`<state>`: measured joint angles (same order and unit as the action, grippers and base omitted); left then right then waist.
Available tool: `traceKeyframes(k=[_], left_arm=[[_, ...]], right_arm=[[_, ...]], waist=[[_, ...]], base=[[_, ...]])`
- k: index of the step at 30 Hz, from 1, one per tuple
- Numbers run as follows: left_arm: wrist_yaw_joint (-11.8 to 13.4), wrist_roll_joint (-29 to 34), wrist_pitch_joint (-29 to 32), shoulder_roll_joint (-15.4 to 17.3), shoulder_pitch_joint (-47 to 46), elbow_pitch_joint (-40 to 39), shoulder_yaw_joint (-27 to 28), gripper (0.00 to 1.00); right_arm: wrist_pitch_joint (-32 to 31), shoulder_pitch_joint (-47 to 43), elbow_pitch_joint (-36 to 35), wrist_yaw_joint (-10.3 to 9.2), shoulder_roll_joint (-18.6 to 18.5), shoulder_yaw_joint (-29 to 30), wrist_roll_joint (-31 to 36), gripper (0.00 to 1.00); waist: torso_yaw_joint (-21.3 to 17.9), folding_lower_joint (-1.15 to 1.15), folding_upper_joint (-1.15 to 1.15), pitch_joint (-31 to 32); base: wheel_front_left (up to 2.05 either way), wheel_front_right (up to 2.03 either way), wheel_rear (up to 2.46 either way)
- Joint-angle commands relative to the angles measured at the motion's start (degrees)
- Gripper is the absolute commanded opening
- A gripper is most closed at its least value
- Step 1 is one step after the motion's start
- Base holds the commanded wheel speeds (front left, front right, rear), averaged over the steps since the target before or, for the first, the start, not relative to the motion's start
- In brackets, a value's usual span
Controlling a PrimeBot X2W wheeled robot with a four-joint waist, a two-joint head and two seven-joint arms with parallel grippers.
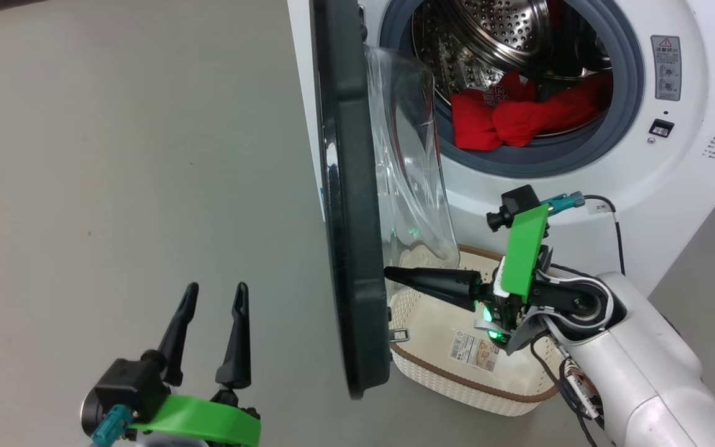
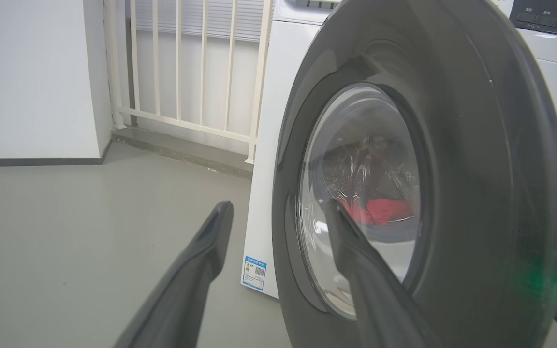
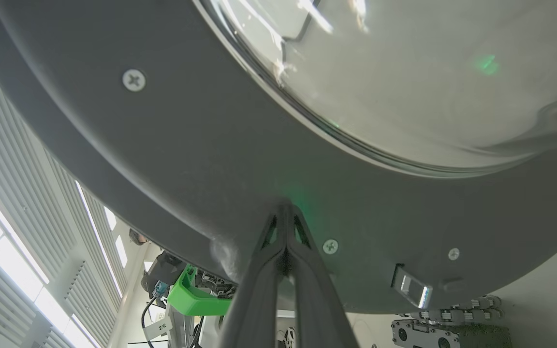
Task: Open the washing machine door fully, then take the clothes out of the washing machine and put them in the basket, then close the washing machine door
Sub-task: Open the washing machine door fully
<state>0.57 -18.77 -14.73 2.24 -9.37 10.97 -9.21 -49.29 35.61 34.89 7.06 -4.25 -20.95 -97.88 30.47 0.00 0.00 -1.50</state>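
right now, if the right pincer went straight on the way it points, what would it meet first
The right pincer, shut, points at the inner face of the washing machine door. Its tips look already at or against the dark rim below the glass bowl, so it would meet the door at once.

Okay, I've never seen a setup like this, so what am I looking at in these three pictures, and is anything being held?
It is a two-armed robot at a washing machine. The head camera looks down; the other two cameras ride on its wrists.

The washing machine door stands partly open, and red clothes lie in the drum. A basket sits on the floor below the opening, with no clothes in it.

The right gripper is shut, holding nothing, with its tips pressed against the door's inner rim. The left gripper is open and empty, outside the door.
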Motion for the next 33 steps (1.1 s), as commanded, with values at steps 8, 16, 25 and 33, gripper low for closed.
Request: traceKeyframes(k=[8, 16, 25, 33], left_arm=[[1.1, -0.5, -0.3, 0.6, 0.5, -3.0, 2.3, 1.00], [1.0, -0.9, -0.3, 0.6, 1.1, -3.2, 1.8, 1.00], [0.5, -0.9, -0.3, 0.6, 0.8, -2.1, 1.8, 1.00], [-0.3, -0.5, -0.3, 0.6, 0.4, -0.7, 2.0, 1.00]], right_arm=[[2.2, 3.6, -0.8, 0.43, 1.4, -5.9, -3.3, 0.00], [3.7, 4.3, -0.1, 0.43, 1.4, -7.7, -3.7, 0.00], [7.8, 2.2, -2.5, 0.43, -0.8, -5.6, 2.0, 1.00], [15.1, -4.5, -11.7, 0.43, -6.2, -4.4, 9.4, 1.00]], waist=[[0.3, 0.00, 0.00, -0.3], [0.1, 0.00, 0.00, -0.3], [-0.5, 0.00, 0.00, 0.4], [-1.0, 0.00, 0.00, 1.4]], base=[[0.00, 0.00, 0.00], [0.00, 0.00, 0.00], [0.00, 0.00, 0.00], [0.00, 0.00, 0.00]])
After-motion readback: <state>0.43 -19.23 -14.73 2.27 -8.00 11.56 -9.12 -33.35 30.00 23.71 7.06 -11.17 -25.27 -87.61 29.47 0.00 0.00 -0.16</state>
